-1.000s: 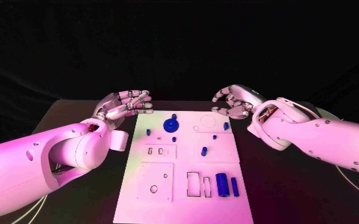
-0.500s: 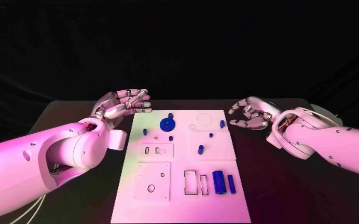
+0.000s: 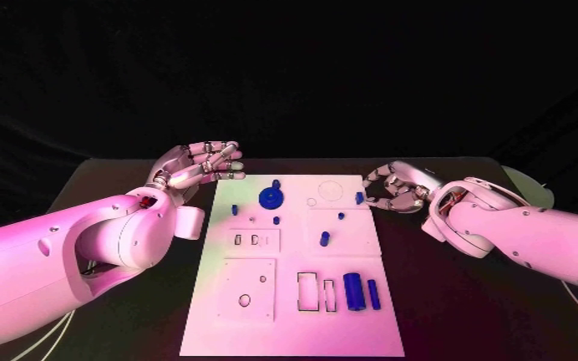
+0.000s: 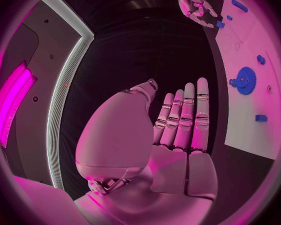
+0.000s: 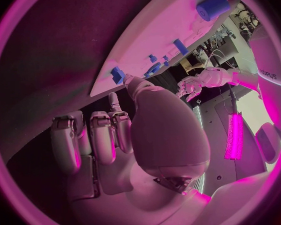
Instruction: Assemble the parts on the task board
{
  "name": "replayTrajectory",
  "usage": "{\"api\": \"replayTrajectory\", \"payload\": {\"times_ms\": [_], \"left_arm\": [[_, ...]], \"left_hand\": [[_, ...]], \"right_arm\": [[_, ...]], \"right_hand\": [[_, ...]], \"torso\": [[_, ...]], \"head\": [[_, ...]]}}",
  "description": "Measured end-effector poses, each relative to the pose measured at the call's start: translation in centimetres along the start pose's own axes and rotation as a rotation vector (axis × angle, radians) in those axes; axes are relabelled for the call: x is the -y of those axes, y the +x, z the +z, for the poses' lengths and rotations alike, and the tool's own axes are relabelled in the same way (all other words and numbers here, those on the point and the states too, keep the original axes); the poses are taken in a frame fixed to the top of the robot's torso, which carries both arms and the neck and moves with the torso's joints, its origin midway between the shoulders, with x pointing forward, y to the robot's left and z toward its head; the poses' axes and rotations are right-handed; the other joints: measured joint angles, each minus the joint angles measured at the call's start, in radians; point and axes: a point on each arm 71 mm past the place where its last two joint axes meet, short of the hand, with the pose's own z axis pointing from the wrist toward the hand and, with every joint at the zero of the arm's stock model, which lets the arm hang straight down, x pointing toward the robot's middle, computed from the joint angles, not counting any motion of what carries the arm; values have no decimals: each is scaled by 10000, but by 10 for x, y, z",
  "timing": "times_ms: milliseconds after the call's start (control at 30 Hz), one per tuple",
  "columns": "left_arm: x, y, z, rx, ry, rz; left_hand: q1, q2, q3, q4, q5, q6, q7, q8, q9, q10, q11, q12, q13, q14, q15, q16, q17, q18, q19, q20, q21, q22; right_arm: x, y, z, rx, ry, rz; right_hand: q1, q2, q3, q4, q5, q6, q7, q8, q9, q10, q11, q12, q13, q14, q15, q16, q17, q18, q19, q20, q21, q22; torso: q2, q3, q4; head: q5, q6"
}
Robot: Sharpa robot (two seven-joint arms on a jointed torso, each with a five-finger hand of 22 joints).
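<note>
Head view: task board point(image 3: 293, 327) mid-table, blue gear point(image 3: 271, 199) near its far edge. Left hand point(image 3: 199, 165) empty, fingers apart; right hand point(image 3: 392, 187) curled, holding nothing. No legible writing.

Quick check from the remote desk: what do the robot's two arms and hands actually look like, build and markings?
Both arms are smooth, rounded white shells with small dark screw holes. The left arm shows a small red detail near the wrist and pale cables below it. The left hand and right hand are silver, with segmented metal fingers. The right arm matches.
</note>
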Motion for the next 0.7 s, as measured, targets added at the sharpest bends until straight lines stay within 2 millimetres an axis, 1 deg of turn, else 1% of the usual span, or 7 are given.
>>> {"api": "replayTrajectory", "payload": {"times_ms": [67,200,400,500,567,633,700], "left_arm": [[0,0,0,0,-1,0],[0,0,0,0,-2,1],[0,-1,0,7,-4,5],[0,-1,0,7,-5,4],[0,-1,0,5,-5,4],[0,-1,0,4,-6,3],[0,-1,0,3,-7,3]], "left_hand": [[0,0,0,0,0,0,0,0,0,0,0,0,0,0,0,0,0,1,0,0,0,0],[0,0,0,0,0,0,0,0,0,0,0,0,0,0,0,0,-1,0,0,0,0,0],[0,0,0,0,0,0,0,0,0,0,0,0,0,1,0,0,-1,1,0,0,0,-1],[0,0,0,0,0,0,0,0,0,0,0,0,0,0,0,0,-1,0,0,0,0,-2],[0,0,0,0,0,0,0,0,0,0,0,0,0,0,0,0,-1,0,0,0,0,-2],[0,0,0,0,0,0,0,0,0,0,0,0,0,1,0,0,-2,0,0,0,0,-2],[0,0,0,0,0,0,0,0,0,0,0,0,0,1,0,0,-2,0,0,0,0,-2]], "right_arm": [[0,3,2,-41,18,6],[1,9,4,-108,51,15],[-2,14,8,-174,-3,43],[-4,15,10,-191,-23,51],[-4,16,10,-188,-15,47],[-4,16,11,-180,-4,42],[-4,16,11,-169,8,38]], "right_hand": [[0,0,0,0,0,0,0,0,0,0,0,0,0,0,0,0,0,0,0,0,0,0],[0,0,0,1,0,0,0,0,1,0,0,0,0,0,0,0,-1,0,0,0,0,-1],[0,0,0,1,0,0,0,0,1,0,0,0,-1,0,0,0,-1,0,0,0,0,-2],[0,0,15,-14,0,0,0,0,1,0,0,0,-1,0,0,0,-1,-1,0,0,0,-2],[0,0,29,-29,0,0,0,1,1,0,0,0,-1,-19,19,0,-1,-1,37,36,0,-3],[53,54,56,-55,0,1,0,0,19,0,0,0,-1,-37,37,0,-1,-1,37,36,0,-3],[53,54,87,-24,39,75,5,1,20,0,0,0,-1,-37,37,0,-1,-1,37,36,0,-3]], "torso": [[-2,-7,-2],[-10,-7,0],[-17,-7,-2],[-17,-7,-14],[-17,-7,-15],[-17,-7,-19],[-18,-7,-19]], "head": [[9,-24],[38,-68],[58,-89],[58,-99],[58,-100],[55,-101],[53,-105]]}}
